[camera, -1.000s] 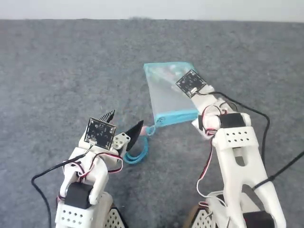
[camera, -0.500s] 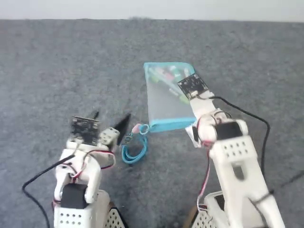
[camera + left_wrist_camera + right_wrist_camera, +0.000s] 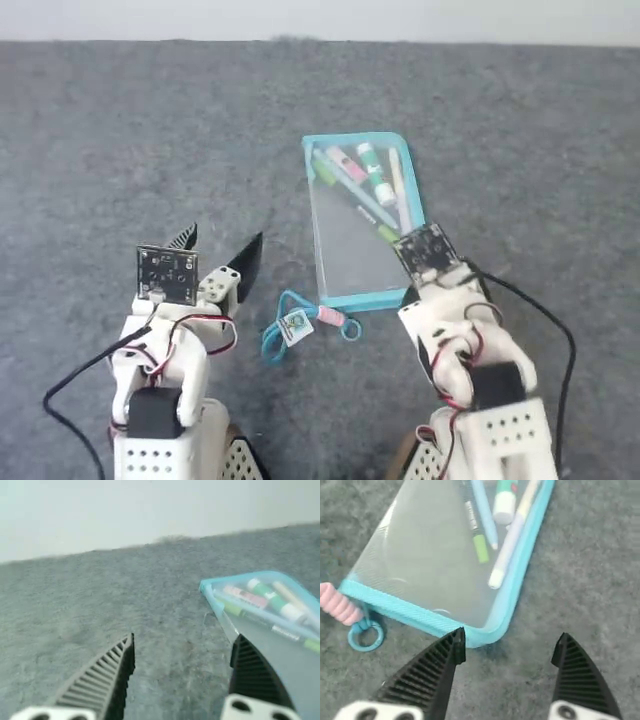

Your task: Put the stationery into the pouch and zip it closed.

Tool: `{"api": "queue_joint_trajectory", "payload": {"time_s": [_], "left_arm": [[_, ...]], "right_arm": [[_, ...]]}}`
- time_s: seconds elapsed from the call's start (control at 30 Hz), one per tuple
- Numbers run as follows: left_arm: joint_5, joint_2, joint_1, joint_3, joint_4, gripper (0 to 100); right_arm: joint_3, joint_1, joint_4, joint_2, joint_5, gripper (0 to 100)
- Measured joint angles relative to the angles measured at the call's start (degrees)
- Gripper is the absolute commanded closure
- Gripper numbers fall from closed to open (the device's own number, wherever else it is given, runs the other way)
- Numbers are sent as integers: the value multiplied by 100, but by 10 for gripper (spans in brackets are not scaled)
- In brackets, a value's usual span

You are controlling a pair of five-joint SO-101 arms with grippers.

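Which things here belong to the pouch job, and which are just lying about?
Job: clear pouch; pens and markers inside it; pink-and-blue coiled cord at its corner; left claw and right claw, both open.
Lying about: grey table cover.

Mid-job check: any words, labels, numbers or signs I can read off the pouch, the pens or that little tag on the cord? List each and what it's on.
No readable text in any view.
On the tag of the blue cord: a mark, too small to read.
On the pens in the pouch: label bands, too blurred to read.
On the pouch itself: no print seen.
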Motion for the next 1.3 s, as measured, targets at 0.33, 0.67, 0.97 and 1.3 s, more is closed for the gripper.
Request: {"api": "queue_joint_trajectory", "payload": {"time_s": [0.33,0.67,0.97,1.3], "left_arm": [[123,-114,-220,264,0,705],[360,-114,-1292,457,-18,706],[369,-114,-1486,879,255,709],[369,-114,-1477,879,2084,709]], "right_arm": [[1380,870,369,-1925,0,723],[1609,1908,501,-1925,0,723],[1609,2418,1468,-1925,0,723],[1609,2813,1609,-1925,0,723]]}}
